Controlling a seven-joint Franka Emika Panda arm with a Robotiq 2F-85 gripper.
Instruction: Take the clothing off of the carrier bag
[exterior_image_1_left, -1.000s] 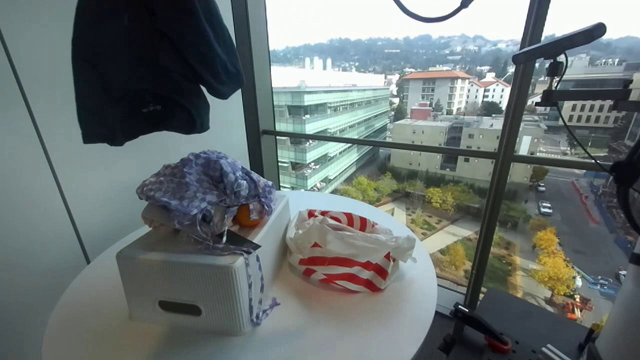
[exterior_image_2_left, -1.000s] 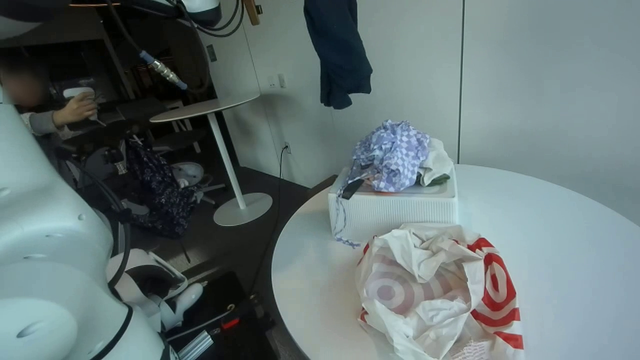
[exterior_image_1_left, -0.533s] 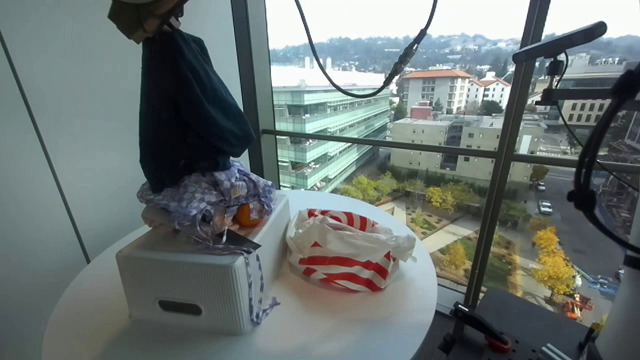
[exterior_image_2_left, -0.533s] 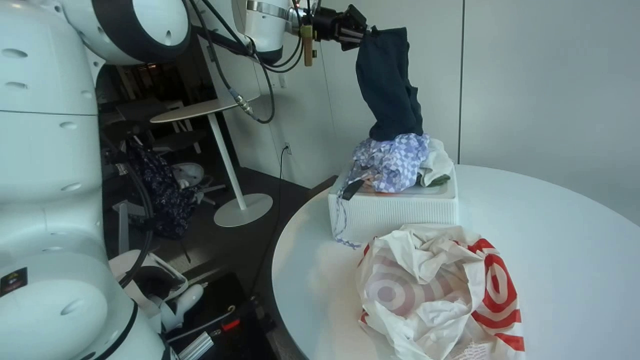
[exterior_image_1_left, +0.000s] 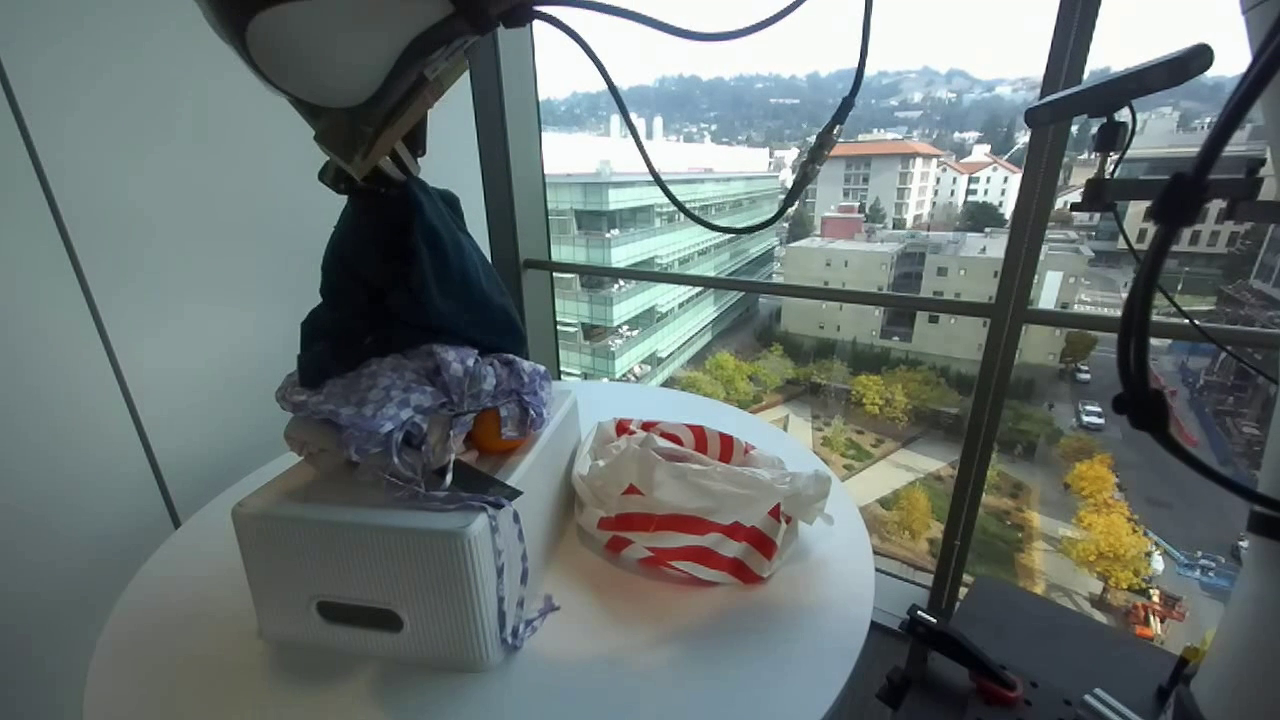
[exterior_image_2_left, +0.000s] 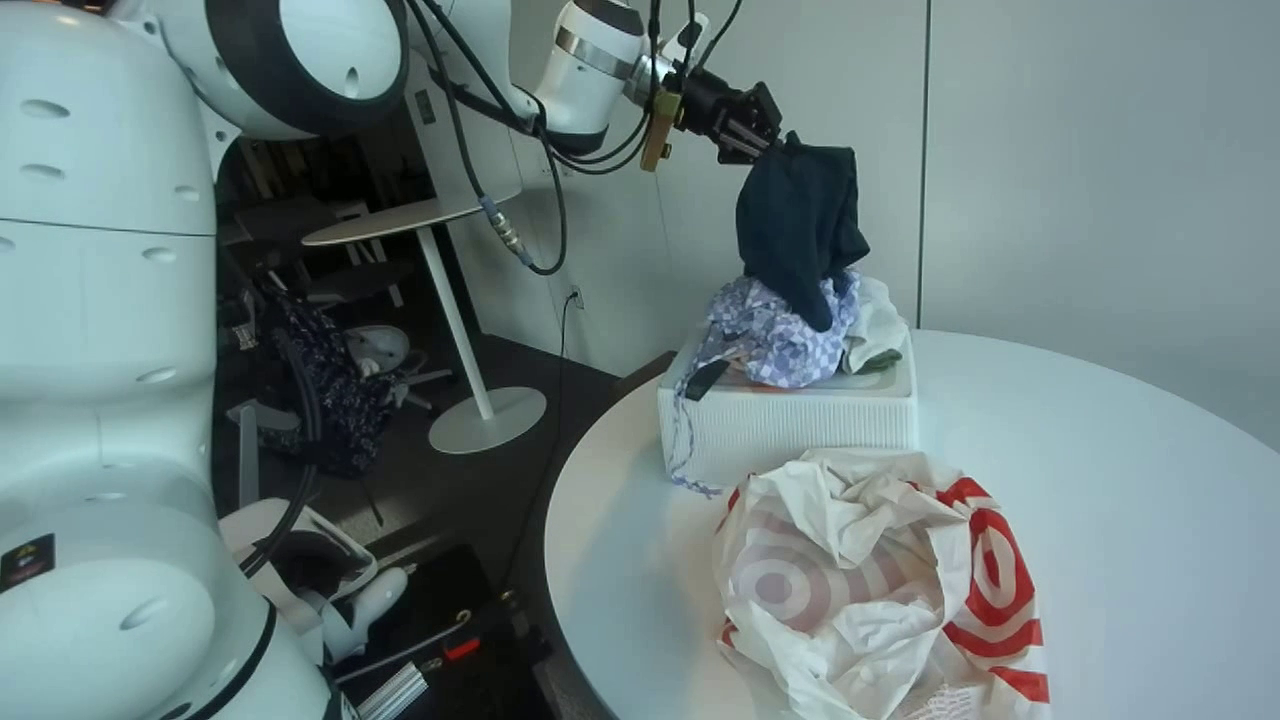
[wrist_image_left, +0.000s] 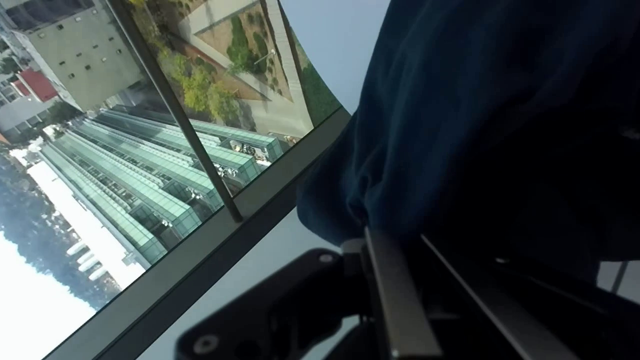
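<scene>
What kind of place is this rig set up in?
Probably an upper-floor office or lab room: a large window looks down on trees, a round white table stands near it, and in an exterior view a pedestal table stands farther back.

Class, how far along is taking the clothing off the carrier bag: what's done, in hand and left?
Done: the dark garment is off the carrier bag; they are apart in both exterior views. In hand: the end effector grips the garment, whose lower end seemingly touches the checkered cloth on the white box. Left: letting go, probably there, since its top is not yet released.
</scene>
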